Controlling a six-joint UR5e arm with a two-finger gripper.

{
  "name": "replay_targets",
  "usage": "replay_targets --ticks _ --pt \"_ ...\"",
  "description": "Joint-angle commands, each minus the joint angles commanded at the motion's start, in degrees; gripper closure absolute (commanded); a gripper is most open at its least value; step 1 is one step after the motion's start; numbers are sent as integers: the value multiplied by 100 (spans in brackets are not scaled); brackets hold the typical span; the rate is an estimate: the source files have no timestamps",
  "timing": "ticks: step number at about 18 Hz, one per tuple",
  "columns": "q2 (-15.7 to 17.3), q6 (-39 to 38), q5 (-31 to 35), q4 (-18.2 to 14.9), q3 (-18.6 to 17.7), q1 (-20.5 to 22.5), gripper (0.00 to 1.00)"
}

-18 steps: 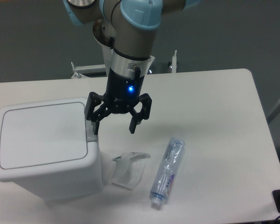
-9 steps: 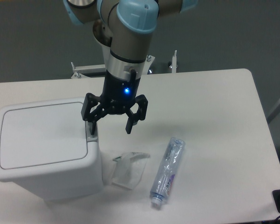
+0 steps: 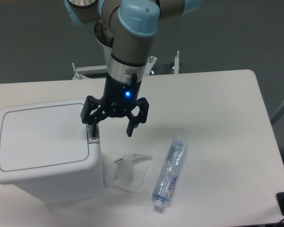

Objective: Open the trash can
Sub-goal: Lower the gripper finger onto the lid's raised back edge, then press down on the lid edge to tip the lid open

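Latch on trash can (image 3: 45, 146) rim mostly hidden behind one fingertip (image 3: 90, 132); contact unclear. Lid flat, shut, white. Gripper (image 3: 110, 131) fingers spread apart, holding nothing.

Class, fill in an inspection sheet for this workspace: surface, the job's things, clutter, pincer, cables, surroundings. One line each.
Surface: white table, bare over most of its right half.
Job's things: white trash can at front left, lid shut; grey latch button on its right rim.
Clutter: crumpled plastic bottle lying flat; clear plastic wrapper between the bottle and the can.
Pincer: pincer open, holding nothing, one finger directly above the latch button; contact cannot be told.
Cables: dark cable at the lower right corner.
Surroundings: grey floor; white metal frame behind the table.
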Motion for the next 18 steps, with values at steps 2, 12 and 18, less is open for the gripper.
replay_targets --ticks 2,12,18 --pt "0 0 0 9 0 0 0" --pt "-35 0 0 9 -9 -9 0" --pt "-9 -17 -262 306 158 52 0"
